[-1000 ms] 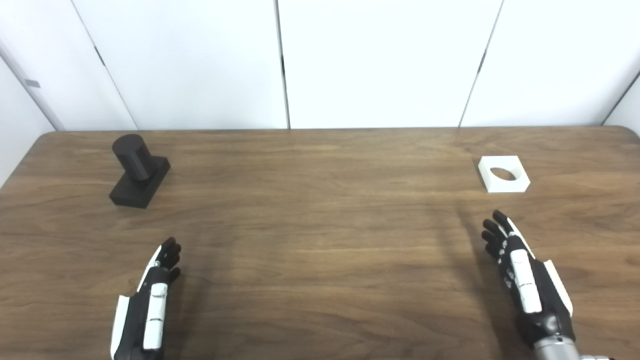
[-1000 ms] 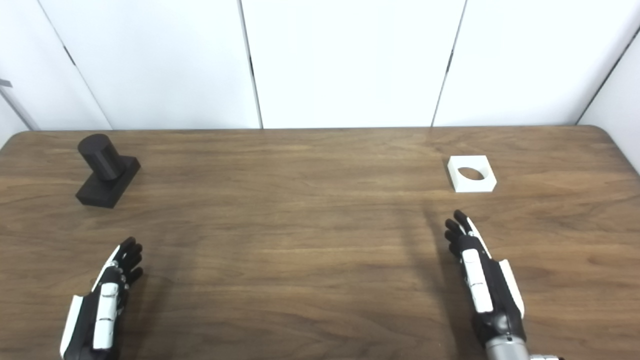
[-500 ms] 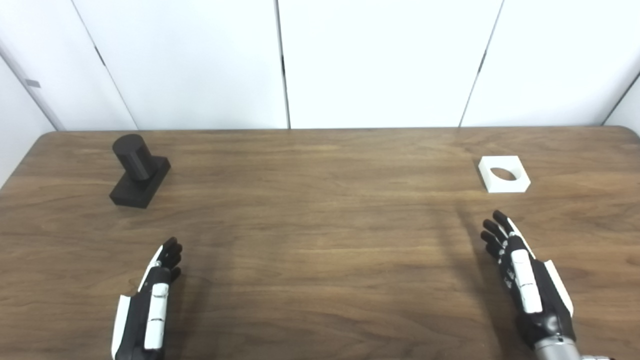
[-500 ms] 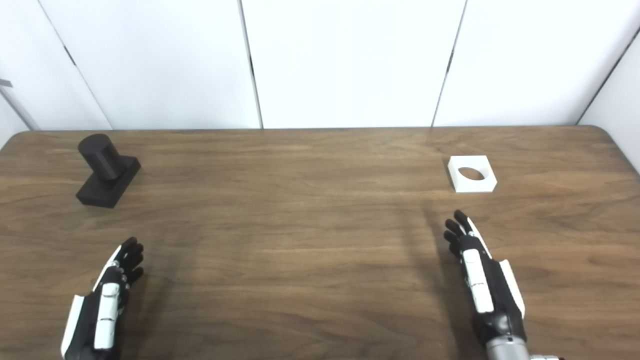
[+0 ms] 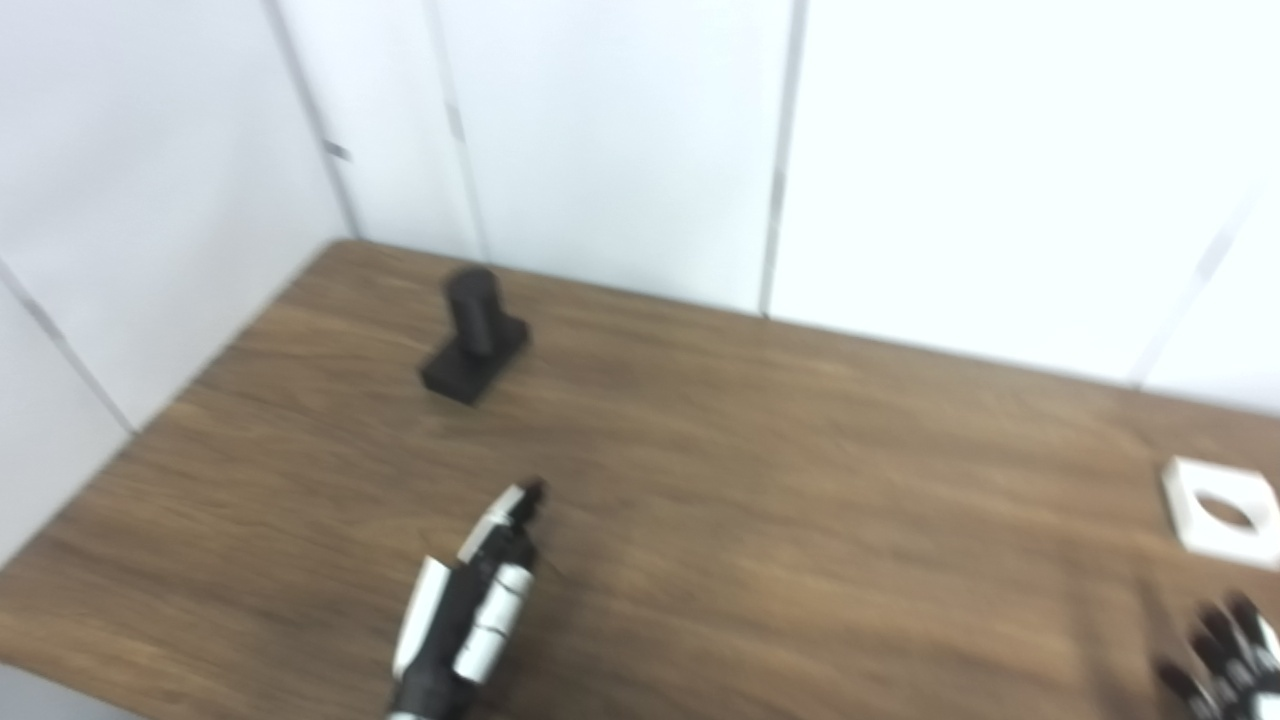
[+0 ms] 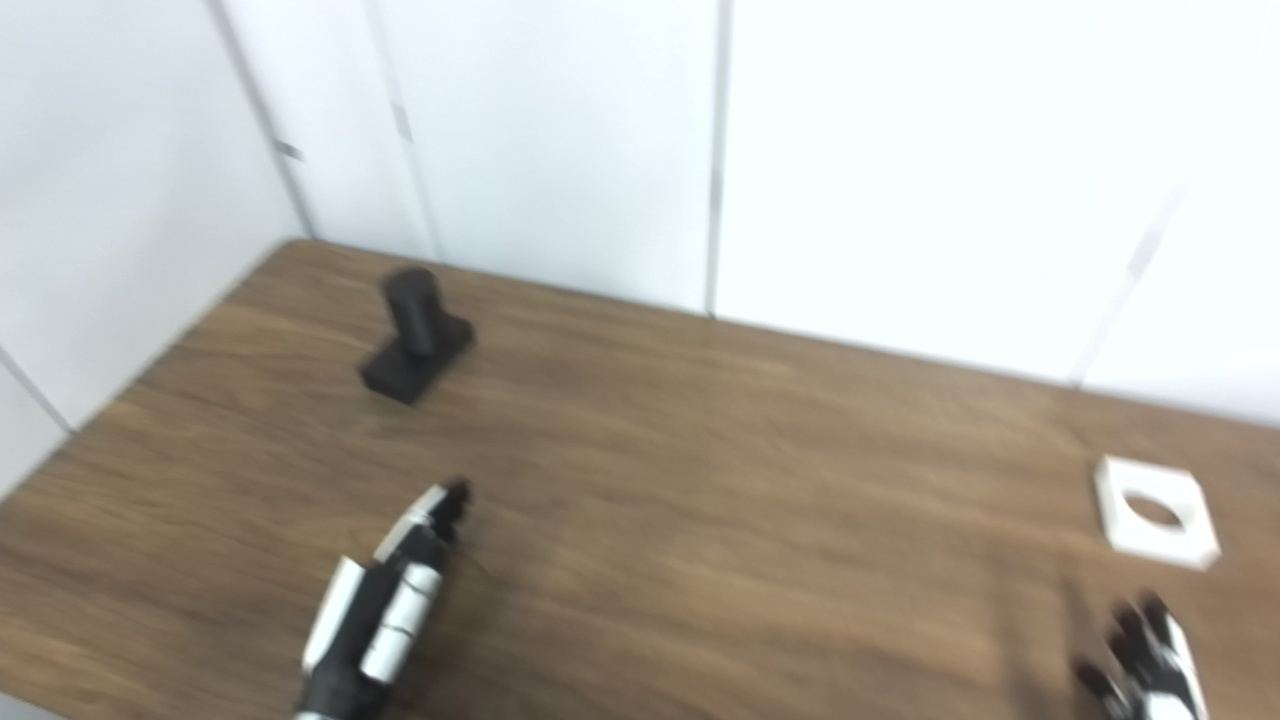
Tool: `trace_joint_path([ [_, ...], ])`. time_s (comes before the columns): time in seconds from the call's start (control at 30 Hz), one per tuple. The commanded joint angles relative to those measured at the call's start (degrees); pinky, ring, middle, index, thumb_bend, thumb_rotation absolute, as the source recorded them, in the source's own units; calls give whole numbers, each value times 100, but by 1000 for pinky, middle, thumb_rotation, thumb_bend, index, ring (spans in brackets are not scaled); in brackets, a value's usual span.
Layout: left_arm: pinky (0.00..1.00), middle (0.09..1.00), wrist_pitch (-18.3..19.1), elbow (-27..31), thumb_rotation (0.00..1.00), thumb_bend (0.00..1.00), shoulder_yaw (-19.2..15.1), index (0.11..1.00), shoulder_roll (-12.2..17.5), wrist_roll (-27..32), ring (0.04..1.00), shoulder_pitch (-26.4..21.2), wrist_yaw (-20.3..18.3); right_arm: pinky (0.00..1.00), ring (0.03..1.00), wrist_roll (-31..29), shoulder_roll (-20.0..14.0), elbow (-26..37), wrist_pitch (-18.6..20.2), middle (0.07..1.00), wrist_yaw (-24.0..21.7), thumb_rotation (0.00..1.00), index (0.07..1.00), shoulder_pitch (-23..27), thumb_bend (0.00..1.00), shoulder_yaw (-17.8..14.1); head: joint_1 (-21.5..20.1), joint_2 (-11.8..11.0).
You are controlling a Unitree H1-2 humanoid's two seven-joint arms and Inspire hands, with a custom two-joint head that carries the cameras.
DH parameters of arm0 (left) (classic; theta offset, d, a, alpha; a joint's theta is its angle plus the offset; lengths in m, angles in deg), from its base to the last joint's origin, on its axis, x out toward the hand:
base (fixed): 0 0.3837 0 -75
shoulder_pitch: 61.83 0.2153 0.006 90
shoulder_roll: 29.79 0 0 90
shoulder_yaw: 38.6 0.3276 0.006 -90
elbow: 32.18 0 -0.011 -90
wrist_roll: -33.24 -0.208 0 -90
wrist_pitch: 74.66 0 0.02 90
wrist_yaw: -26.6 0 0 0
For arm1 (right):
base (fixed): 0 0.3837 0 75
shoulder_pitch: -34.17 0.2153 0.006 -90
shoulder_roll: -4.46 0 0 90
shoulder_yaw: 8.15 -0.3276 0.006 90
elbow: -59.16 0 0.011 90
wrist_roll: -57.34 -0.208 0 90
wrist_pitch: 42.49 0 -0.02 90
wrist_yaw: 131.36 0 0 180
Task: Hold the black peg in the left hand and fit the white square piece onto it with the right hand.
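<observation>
The black peg (image 5: 474,335), a cylinder on a rectangular base, stands upright at the far left of the wooden table (image 5: 760,470). My left hand (image 5: 470,605) lies open and empty, fingers pointing at the peg, well short of it. The white square piece (image 6: 1155,511) with a round hole lies flat at the right. My right hand (image 6: 1145,668) is open and empty just in front of the piece, mostly cut off at the bottom right edge. The picture is blurred.
White wall panels (image 5: 620,140) stand right behind the table's far edge and along its left side. The table's left edge (image 5: 120,450) runs diagonally close to the left hand.
The whole picture has swung left and tilted, so the camera has turned. Both hands rest about where they were on the table, still open.
</observation>
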Motion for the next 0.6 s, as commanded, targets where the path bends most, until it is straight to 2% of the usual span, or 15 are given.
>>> trace_joint_path([
  [0.0,977,945,-33,-107,891,598,114,913,-447,36,957,-54,12,993,964,-2,-62,-71,-120,959,-57,1000,982,24,464,-39,23,-34],
  [0.13,967,949,9,-116,897,604,176,919,-448,-77,962,-19,77,974,922,46,-67,-125,-87,914,-30,1000,914,7,491,-48,70,-167],
  [0.2,953,949,33,-119,908,577,213,924,-430,-172,958,-3,100,963,918,58,-78,-186,-129,904,-33,1000,909,13,508,-55,150,-209],
  [0.43,985,951,40,-155,906,583,309,928,-446,-251,969,-9,177,942,909,-49,-97,-298,-200,890,-70,1000,901,28,522,-113,237,-241],
  [0.57,977,951,-48,-171,900,585,348,930,-419,-247,967,10,208,945,909,-111,-123,-287,-216,901,-119,1000,895,7,574,-113,203,-233],
])
